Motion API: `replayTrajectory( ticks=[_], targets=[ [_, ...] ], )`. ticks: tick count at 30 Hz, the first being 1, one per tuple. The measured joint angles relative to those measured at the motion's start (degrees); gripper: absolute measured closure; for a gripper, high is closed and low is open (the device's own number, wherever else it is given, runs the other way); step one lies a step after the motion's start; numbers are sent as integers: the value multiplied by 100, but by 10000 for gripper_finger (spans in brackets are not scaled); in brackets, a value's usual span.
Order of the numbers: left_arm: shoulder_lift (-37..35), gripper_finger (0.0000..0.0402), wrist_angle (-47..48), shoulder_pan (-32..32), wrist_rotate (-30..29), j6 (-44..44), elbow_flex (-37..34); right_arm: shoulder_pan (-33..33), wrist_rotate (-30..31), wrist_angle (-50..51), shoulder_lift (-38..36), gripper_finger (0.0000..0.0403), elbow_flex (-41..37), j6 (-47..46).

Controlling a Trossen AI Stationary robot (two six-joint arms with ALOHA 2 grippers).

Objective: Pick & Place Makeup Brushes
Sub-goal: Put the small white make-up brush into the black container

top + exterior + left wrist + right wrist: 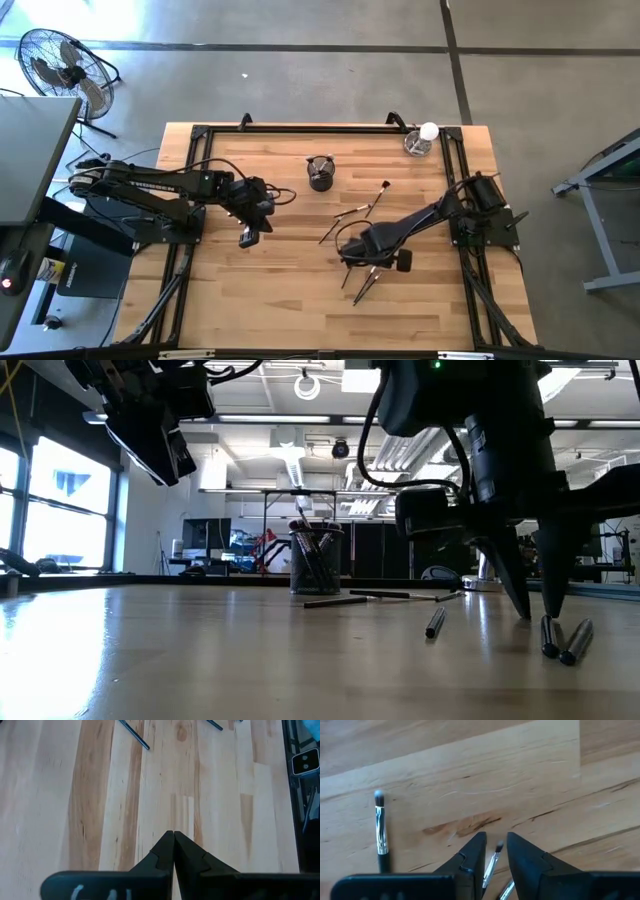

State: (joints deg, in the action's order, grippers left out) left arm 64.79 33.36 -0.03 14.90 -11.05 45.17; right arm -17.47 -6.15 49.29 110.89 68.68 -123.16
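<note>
Several makeup brushes (362, 287) lie flat on the wooden table: three near the middle (345, 214) (378, 198) and some near my right gripper. A small black cup (320, 173) holds more brushes standing upright (315, 555). My right gripper (495, 837) points down at the table, open a little, with one finger on each side of a thin brush (491, 862). I cannot tell whether they touch it. Another brush (381, 830) lies beside it. My left gripper (173, 834) is shut and empty, above bare wood left of the middle (248, 237).
A clear glass with a white ball (421, 138) stands at the table's far right corner. A black frame rail (300, 128) runs along the far edge and both sides. Bare wood lies toward the near edge (290, 310).
</note>
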Motion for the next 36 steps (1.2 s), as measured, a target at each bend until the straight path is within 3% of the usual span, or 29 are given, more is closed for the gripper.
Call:
replayTrajectory(
  ticks=[9, 16, 29, 36],
  targets=[
    [0, 397, -30, 0, -11, 53, 0, 5, -40, -276, 16, 396, -26, 46],
    [0, 397, -28, 0, -13, 51, 0, -39, 311, -51, 50, 401, 152, 462],
    [0, 397, -143, 0, -13, 31, 0, -275, 2662, 1353, 72, 402, 1510, 1826],
    [0, 372, -1354, 0, -179, -17, -2, -363, 4299, 2347, 57, 403, 2550, 2942]
  ],
)
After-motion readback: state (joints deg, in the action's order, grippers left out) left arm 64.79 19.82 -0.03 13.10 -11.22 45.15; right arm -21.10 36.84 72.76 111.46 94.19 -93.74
